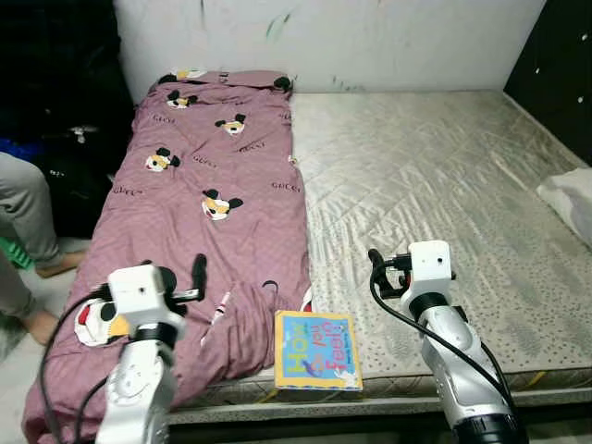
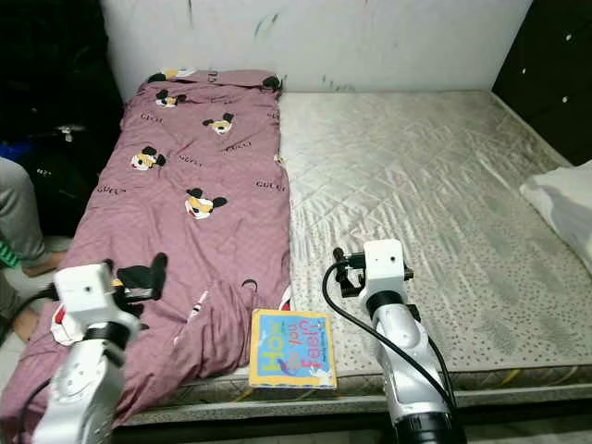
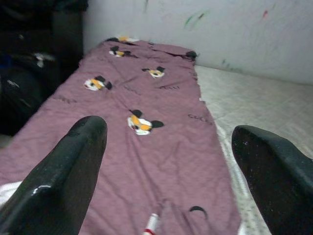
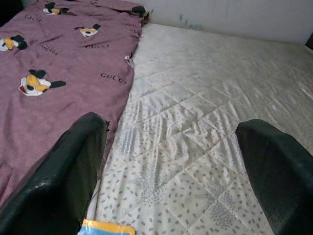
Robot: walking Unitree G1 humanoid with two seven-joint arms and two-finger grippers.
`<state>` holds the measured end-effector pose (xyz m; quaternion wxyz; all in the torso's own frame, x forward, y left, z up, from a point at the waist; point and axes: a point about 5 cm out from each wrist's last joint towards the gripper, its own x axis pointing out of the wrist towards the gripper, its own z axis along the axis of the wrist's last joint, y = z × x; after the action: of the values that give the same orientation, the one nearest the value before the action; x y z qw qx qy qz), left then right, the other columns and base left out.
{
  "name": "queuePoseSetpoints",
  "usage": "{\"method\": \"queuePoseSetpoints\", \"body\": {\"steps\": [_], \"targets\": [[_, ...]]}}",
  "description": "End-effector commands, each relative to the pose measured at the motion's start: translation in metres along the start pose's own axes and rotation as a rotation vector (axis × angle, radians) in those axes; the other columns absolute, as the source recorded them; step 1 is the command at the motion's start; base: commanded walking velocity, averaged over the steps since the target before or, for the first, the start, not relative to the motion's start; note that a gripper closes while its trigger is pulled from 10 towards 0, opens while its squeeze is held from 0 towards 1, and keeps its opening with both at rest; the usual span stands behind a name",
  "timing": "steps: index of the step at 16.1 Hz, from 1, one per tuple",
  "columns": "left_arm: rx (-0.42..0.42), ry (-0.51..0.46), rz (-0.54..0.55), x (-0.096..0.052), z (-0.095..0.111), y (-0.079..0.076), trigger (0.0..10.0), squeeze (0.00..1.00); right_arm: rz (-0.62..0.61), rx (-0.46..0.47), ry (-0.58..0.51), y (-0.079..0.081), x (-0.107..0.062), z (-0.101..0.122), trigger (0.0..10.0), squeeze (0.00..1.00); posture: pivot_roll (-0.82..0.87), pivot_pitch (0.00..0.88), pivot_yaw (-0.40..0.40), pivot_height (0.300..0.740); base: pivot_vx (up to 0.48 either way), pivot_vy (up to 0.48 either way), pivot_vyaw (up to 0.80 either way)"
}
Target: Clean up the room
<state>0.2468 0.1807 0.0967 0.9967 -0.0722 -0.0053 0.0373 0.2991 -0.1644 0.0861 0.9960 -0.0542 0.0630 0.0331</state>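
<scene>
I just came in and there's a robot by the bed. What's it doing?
The robot stands at the foot of the bed with both arms raised over it. The left gripper is open above the purple blanket, and the right gripper is open above the bare mattress. Neither holds anything. A colourful book lies at the bed's near edge, between the arms.

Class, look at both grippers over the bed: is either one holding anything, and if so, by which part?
Nothing is held. The left gripper is open above the purple blanket, and the right gripper is open above the bare mattress. The book lies untouched.
</scene>
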Motion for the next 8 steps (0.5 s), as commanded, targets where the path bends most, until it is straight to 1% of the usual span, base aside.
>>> {"method": "queuePoseSetpoints", "body": {"steps": [1, 2, 4, 5, 6, 8], "targets": [[0.048, -0.003, -0.018, -0.0033, -0.0033, 0.0015, 10.0, 0.0, -0.025, 0.0, 0.006, -0.0028, -0.0046, -0.0042, 10.0, 0.0, 0.01, 0.026, 0.008, 0.74, 0.0, 0.0, 0.0], [0.062, -0.01, -0.012, -0.0024, -0.003, 0.0005, 10.0, 0.0, -0.028, 0.002, 0.009, -0.0025, -0.0056, -0.0047, 10.0, 0.0, 0.01, 0.027, 0.001, 0.74, 0.0, 0.0, 0.0], [0.056, 0.008, 0.025, 0.0002, -0.0028, -0.001, 10.0, 0.0, 0.005, -0.004, -0.004, 0.0007, -0.0057, -0.0013, 10.0, 0.0, 0.02, 0.037, -0.005, 0.74, 0.0, 0.0, 0.0], [0.035, 0.01, -0.007, -0.0008, -0.0031, -0.0042, 10.0, 0.0, 0.02, -0.007, -0.01, 0.0011, -0.0032, -0.0002, 10.0, 0.0, 0.02, 0.046, -0.006, 0.74, 0.0, 0.0, 0.0], [0.034, 0.003, -0.035, -0.0045, -0.0035, -0.0036, 10.0, 0.0, 0.002, 0.018, -0.006, -0.001, -0.0008, -0.0003, 10.0, 0.0, 0.03, 0.05, -0.006, 0.74, 0.0, 0.0, 0.0], [0.034, 0.016, -0.001, -0.0078, -0.0053, 0.0015, 10.0, 0.0, -0.002, 0.024, -0.006, 0.0003, -0.0012, 0.0001, 10.0, 0.0, 0.04, 0.071, -0.002, 0.74, 0.0, 0.0, 0.0]]}}
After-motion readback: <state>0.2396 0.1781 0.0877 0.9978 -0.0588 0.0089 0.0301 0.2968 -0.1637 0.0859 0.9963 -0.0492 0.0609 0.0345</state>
